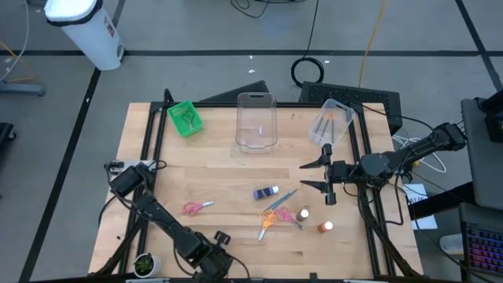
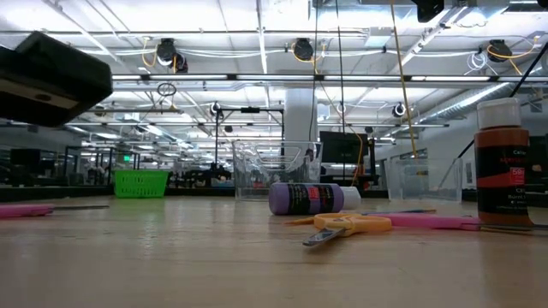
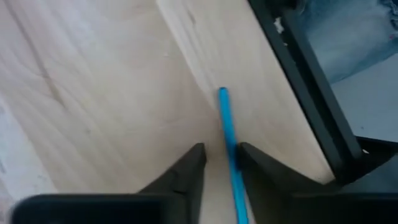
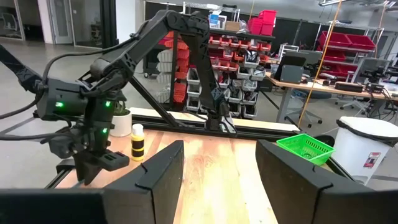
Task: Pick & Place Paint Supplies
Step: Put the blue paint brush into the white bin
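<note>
My left gripper (image 3: pixel 219 154) points down at the table's near edge (image 1: pixel 220 245), open, its fingers on either side of a thin blue paintbrush (image 3: pixel 227 127) that lies flat on the wood. Mid-table lie a purple paint bottle (image 1: pixel 266 192) on its side, orange scissors (image 1: pixel 267 222), two pink scissors (image 1: pixel 196 207) (image 1: pixel 284 214), a grey brush (image 1: pixel 288 196) and an upright red-orange bottle (image 1: pixel 324 227). A yellow bottle (image 4: pixel 137 142) stands beside the left arm. My right gripper (image 1: pixel 321 176) hangs open, raised over the table's right side. My left gripper comes at the blue paintbrush from above, fingers across its shaft (image 3: pixel 232 158). One finger (image 3: pixel 252 163) stands right against the shaft and the other is a gap away. Whether that finger touches the brush I cannot tell. The brush lies flat on the table.
A green bin (image 1: pixel 185 118) and two clear tubs (image 1: pixel 256 122) (image 1: pixel 332 122) stand along the far edge. The black frame rail (image 3: pixel 311 93) runs close beside the brush. A white pot (image 4: pixel 121 123) stands at the near-left corner. Bare wood lies left of centre.
</note>
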